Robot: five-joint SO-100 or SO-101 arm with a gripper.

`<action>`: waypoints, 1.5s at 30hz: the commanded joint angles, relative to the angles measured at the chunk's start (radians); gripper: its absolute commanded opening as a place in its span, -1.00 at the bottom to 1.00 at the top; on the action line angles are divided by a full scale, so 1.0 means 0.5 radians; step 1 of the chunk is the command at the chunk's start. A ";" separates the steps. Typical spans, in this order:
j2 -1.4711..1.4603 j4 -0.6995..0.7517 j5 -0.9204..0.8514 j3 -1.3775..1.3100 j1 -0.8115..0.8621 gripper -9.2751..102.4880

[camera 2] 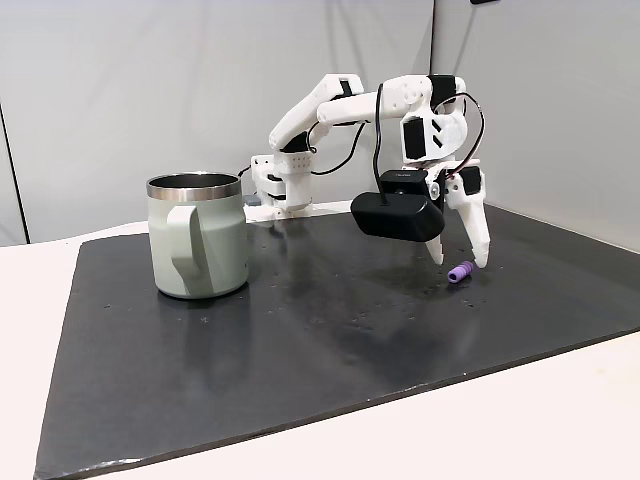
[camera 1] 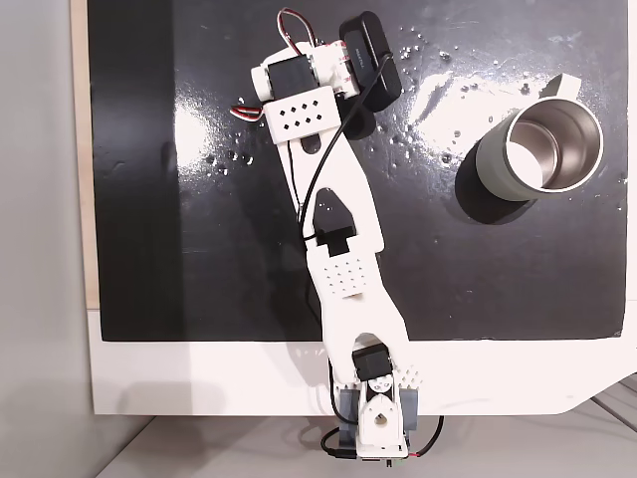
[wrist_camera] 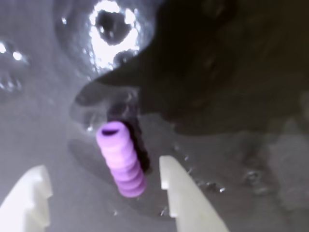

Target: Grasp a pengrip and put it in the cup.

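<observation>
Your white two-finger gripper (wrist_camera: 104, 186) has its jaws spread, tips low over the glossy black mat (camera 2: 300, 340). The small light-purple ribbed rubber pengrip (wrist_camera: 121, 161) lies on the mat between the jaws, nearer the right-hand one in the wrist view and touching neither. The grey-green steel-lined mug (camera 1: 542, 149) stands well off to the side of the jaws. You'll find no readable writing anywhere.
</observation>
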 commanded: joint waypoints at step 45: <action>0.402 0.086 0.101 -0.362 0.012 -0.83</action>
